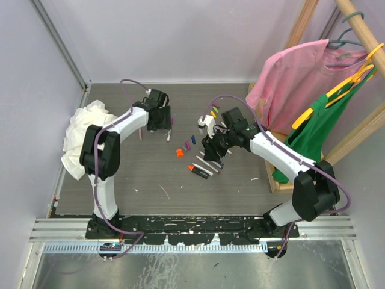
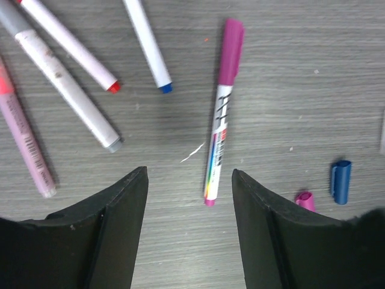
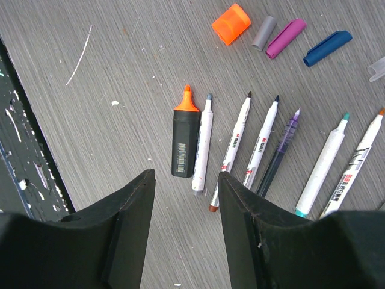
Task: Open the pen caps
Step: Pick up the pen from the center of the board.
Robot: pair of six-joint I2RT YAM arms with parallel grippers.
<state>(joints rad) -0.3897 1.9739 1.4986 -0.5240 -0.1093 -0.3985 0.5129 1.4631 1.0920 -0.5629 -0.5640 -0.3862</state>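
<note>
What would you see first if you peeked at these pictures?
Probably the pink shirt and green shirt hanging at the table's right edge. Then the row of uncapped pens lying side by side in the middle, with an orange cap loose beside them. A pink-capped pen lies below the left tool.

Light: bright, even, diffuse | shadows: soft, faint | focus: sharp in all views

left gripper point(image 1: 162, 129) hangs over the grey wood-grain tabletop point(image 1: 150, 180), crumpled white cloth rag point(image 1: 81, 135) beside its arm. right gripper point(image 1: 212, 147) sits over a fanned row of white-barrelled pens point(image 1: 203, 167). small orange plastic cap point(image 1: 179, 153) and small purple plastic cap point(image 1: 187, 146) lie loose between the grippers.
</note>
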